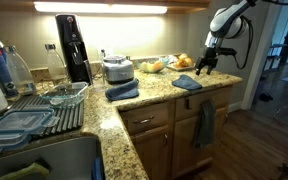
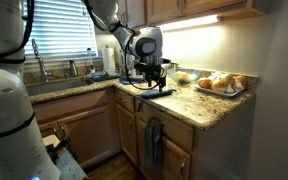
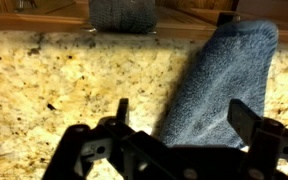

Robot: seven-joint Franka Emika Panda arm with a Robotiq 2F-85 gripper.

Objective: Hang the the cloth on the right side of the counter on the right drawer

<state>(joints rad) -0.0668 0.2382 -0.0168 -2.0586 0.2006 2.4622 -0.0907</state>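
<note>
We see the gripper [image 3: 181, 108] spread open, hovering above the cloth [image 3: 219, 75], which lies flat on the counter [image 3: 64, 80] near its edge. A grey towel [image 3: 122, 12] hangs below the edge, and rolls [image 2: 222, 82] sit nearby.

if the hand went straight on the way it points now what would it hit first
Probably the cloth on the counter: in the wrist view it lies between the fingers of the open hand, nearer one finger. Depth is unclear.
</note>
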